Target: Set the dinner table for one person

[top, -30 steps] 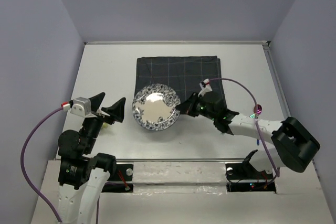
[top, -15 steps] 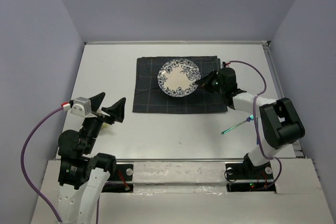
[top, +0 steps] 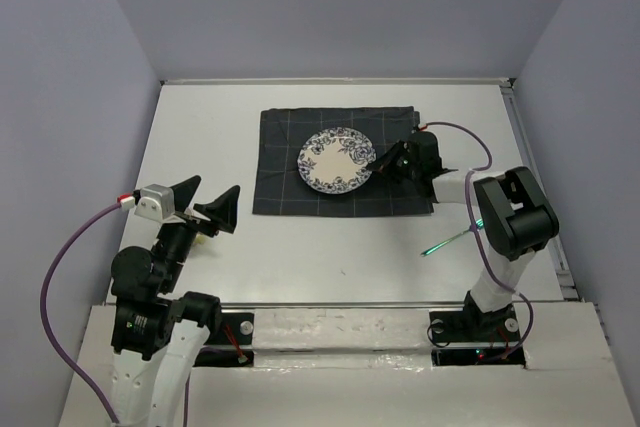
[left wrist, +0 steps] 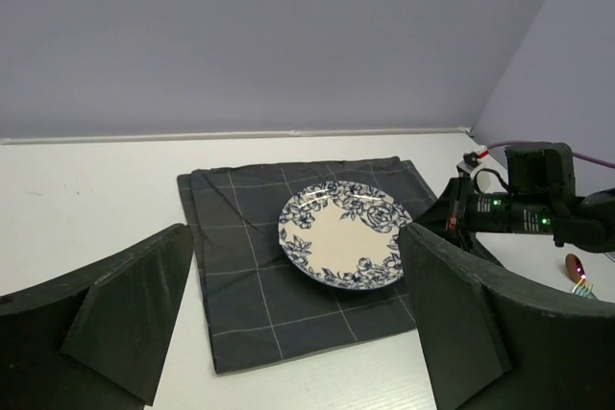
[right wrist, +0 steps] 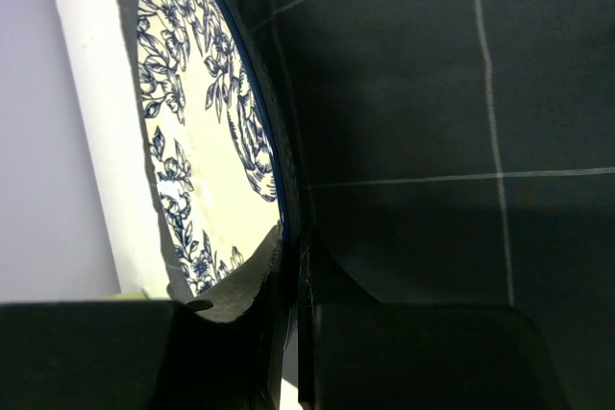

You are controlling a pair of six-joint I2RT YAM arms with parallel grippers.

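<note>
Nearest to us, our left gripper (top: 208, 203) hangs above the near left part of the dinner table (top: 330, 257), its jaws spread wide and holding nothing. The white table stretches under everything, from the arm bases to the back wall. On the near right, beside our right arm, a thin shiny utensil (top: 445, 241) lies on the bare top; we cannot tell its kind. Farther back lies a dark checked cloth (top: 280, 192) with a blue-flowered plate (top: 337, 159) on it. Our right gripper (top: 378, 159) is clamped on the plate's right rim.
</note>
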